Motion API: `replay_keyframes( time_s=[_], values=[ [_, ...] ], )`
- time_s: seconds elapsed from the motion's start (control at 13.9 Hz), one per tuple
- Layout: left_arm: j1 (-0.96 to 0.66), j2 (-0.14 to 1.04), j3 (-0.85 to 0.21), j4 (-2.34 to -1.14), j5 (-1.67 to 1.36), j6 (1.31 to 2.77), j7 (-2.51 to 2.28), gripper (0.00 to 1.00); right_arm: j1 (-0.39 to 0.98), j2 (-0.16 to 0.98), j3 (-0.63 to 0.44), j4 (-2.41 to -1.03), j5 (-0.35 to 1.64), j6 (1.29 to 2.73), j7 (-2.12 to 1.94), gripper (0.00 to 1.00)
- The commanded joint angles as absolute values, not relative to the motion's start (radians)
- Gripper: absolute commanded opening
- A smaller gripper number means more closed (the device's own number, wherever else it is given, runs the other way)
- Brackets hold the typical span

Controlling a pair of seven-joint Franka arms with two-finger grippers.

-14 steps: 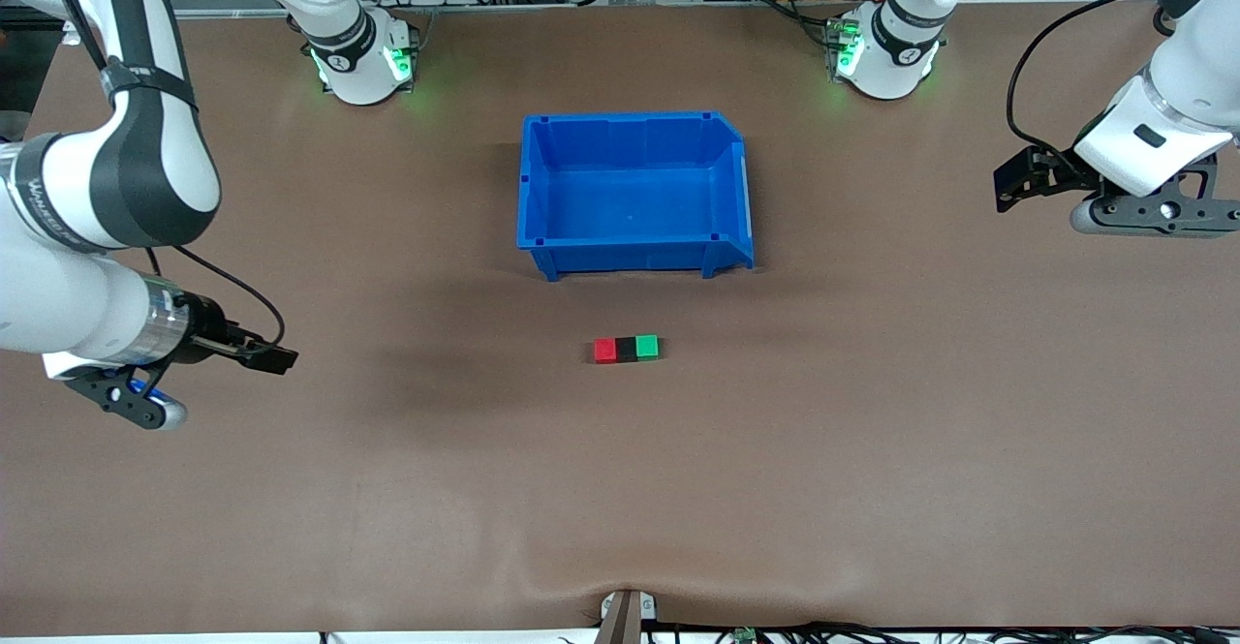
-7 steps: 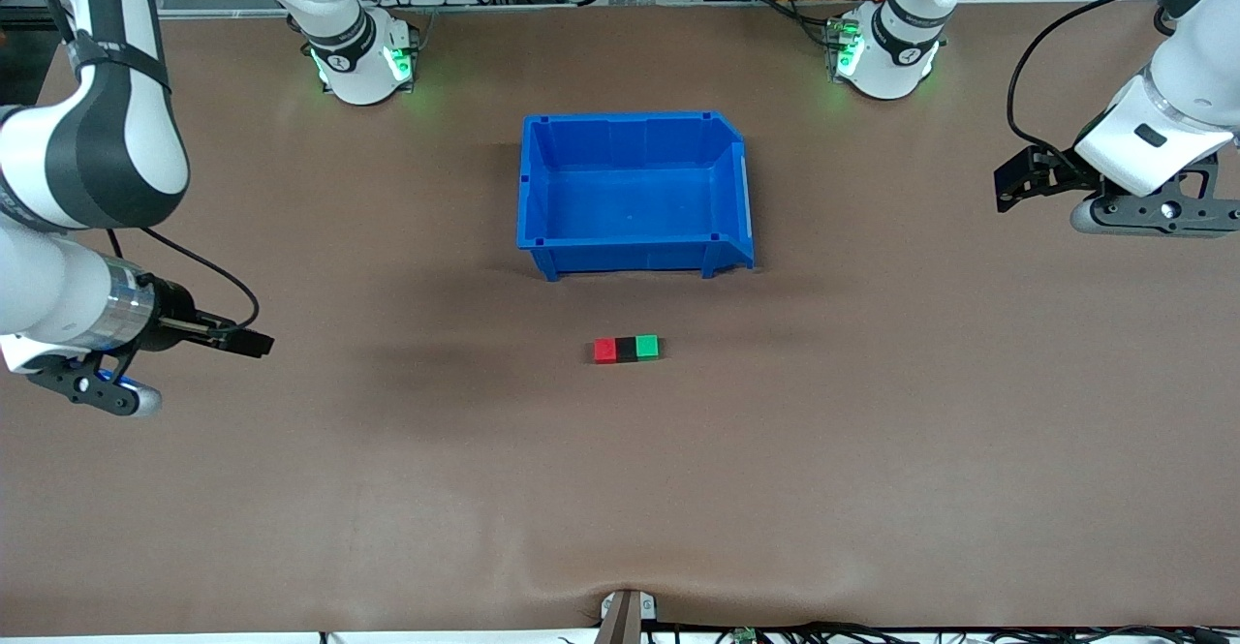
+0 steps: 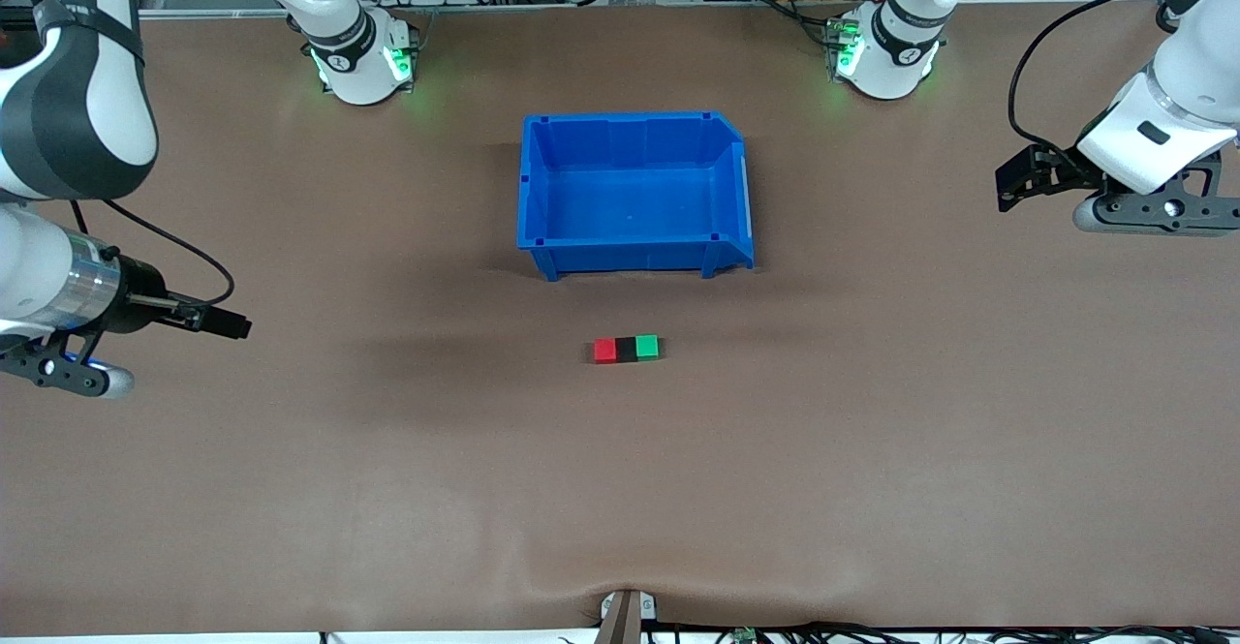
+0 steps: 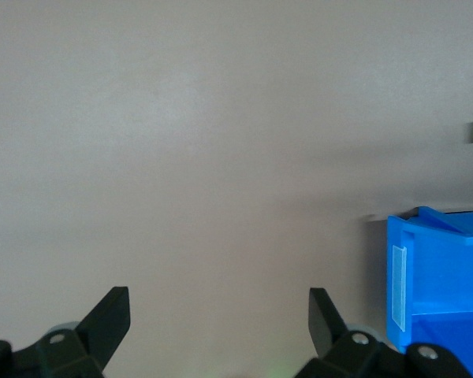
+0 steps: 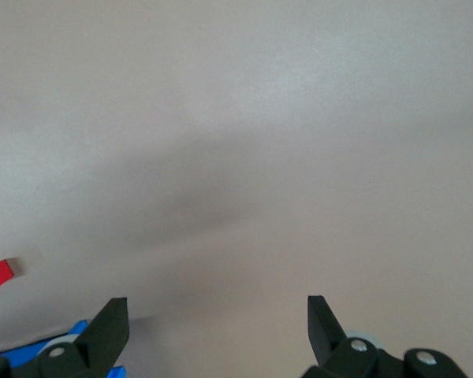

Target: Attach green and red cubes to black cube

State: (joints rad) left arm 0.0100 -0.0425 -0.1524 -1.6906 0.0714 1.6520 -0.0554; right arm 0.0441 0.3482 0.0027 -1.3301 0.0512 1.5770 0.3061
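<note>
Brown worktop (image 3: pixel 872 450) carries red cube (image 3: pixel 604 351), black cube (image 3: pixel 626 350) and green cube (image 3: pixel 647 347) touching in one row, at six o'clock from the blue bin (image 3: pixel 632 191). Right hand (image 5: pixel 213 311) and left hand (image 4: pixel 218 311) hang wide, well apart from them at either end.

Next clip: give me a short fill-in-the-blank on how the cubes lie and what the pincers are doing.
1. The black cube sits between the red cube and the ____ cube.
2. The row of cubes lies ____ to the front camera than the blue bin.
3. Both the left pincer and the right pincer are ____ and hold nothing.

Missing words: green; nearer; open
</note>
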Motion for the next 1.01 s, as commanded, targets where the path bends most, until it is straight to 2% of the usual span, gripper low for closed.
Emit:
replay_keyframes(
  time_s=[0.0,0.93],
  values=[
    [0.015,-0.048,-0.155,-1.683,0.049,1.644,-0.028,1.0,0.044,0.295,-0.011,-1.362,0.035,1.568,0.227,1.0],
    [0.003,-0.017,-0.163,-1.634,0.055,1.641,-0.032,1.0,0.041,0.192,-0.021,-1.379,0.034,1.525,0.161,1.0]
  ],
)
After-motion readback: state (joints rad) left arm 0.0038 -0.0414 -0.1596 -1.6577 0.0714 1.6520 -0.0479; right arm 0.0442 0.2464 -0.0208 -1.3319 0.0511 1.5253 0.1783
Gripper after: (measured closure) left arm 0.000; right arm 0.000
